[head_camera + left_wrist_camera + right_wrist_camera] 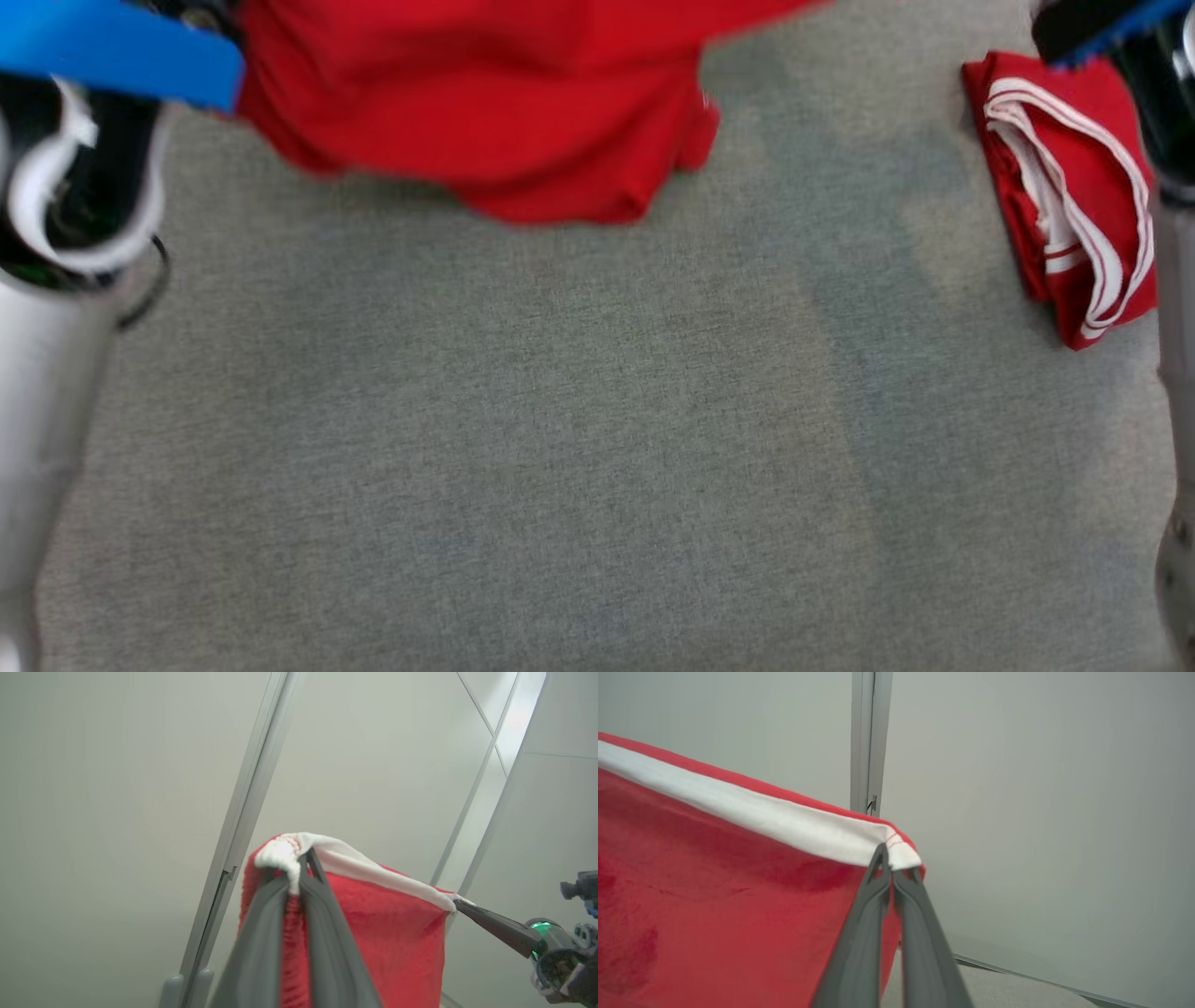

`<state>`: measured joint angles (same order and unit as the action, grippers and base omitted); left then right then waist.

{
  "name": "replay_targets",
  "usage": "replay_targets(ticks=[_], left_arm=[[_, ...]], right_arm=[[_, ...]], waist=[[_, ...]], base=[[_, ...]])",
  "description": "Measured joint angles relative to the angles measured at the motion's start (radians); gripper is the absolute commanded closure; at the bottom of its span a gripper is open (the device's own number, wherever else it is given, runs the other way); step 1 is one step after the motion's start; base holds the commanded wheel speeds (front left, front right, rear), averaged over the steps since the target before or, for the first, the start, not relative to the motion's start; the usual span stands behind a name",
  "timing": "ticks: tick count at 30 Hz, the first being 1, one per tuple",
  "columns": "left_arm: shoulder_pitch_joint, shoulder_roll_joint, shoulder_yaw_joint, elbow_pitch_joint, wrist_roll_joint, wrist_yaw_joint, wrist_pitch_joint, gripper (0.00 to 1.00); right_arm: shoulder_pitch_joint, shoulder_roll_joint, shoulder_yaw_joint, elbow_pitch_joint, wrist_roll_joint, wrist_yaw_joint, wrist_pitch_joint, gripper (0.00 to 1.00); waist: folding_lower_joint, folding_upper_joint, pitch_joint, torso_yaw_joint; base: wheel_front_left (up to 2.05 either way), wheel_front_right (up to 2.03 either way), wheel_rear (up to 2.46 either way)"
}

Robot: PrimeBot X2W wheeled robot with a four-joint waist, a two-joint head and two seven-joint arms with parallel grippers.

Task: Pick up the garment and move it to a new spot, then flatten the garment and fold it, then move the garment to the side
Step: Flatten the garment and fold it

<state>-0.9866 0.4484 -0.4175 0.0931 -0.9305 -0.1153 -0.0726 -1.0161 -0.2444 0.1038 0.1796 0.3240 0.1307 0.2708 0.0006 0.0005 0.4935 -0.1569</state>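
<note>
Spanning most of the head view, a grey cloth-covered surface [597,448] is seen, largely bare through the middle. The garment [504,103], red, is held aloft by its top edge. Its lower part appears to be trailing on the far side of the surface, though that area is blurred. A second red piece with white stripes [1074,187], folded, is laid at the robot's right, well apart from the held one. A white band [784,821] is seen stretched along the garment's top edge. Left gripper [299,868]: jaws clenched on a bunched end of that band. Right gripper [889,863]: jaws pinched tight on the band's other corner.

Step judged: pick-up done, transfer to the new spot in hand, flattening and folding not yet begun. Next move, as judged: garment to be carried over the bare middle, lowered hem-first and drawn toward the robot so it is laid flat without bunching. Band tension to be held even, and both grips to be released only once the cloth is fully down. Folded piece at right to be avoided.
</note>
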Motion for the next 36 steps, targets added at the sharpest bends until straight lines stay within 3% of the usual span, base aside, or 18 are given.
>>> replay_targets(ticks=[7,13,21,26,31,36], left_arm=[[-0.195,0.026,0.05,0.103,0.075,-0.009,-0.125,1.0],[-0.191,-0.002,0.048,0.135,0.098,-0.011,-0.177,1.0],[0.152,-0.002,-0.178,0.164,-0.019,-0.011,-0.186,1.0],[0.382,0.022,-0.287,0.161,-0.085,-0.011,-0.189,1.0],[0.603,0.035,-0.249,0.091,-0.056,-0.014,-0.189,1.0],[0.796,0.044,-0.237,0.038,-0.042,-0.014,-0.189,1.0]], right_arm=[[-0.243,-0.004,0.061,0.217,-0.032,0.002,-0.273,1.0],[-0.272,-0.023,0.124,0.313,-0.044,0.001,-0.46,1.0],[0.013,-0.113,0.366,0.397,0.052,0.0,-0.444,1.0],[0.22,-0.19,0.48,0.359,0.174,0.0,-0.392,1.0],[0.406,-0.267,0.517,0.222,0.31,0.0,-0.343,1.0],[0.62,-0.338,0.462,0.073,0.404,0.0,-0.287,1.0]], waist=[[-0.0005,-0.0001,0.03,-0.009],[-0.0006,-0.0001,0.002,0.007],[-0.0005,-0.0003,-0.064,0.036],[-0.0008,-0.0004,-0.134,0.048],[-0.0009,-0.0006,-0.214,0.057],[-0.0009,-0.0006,-0.292,0.072]], base=[[0.0,0.0,0.0],[0.0,0.0,0.0],[0.0,0.0,0.0],[0.0,0.0,0.0],[0.0,0.0,0.0],[0.0,0.0,0.0]])
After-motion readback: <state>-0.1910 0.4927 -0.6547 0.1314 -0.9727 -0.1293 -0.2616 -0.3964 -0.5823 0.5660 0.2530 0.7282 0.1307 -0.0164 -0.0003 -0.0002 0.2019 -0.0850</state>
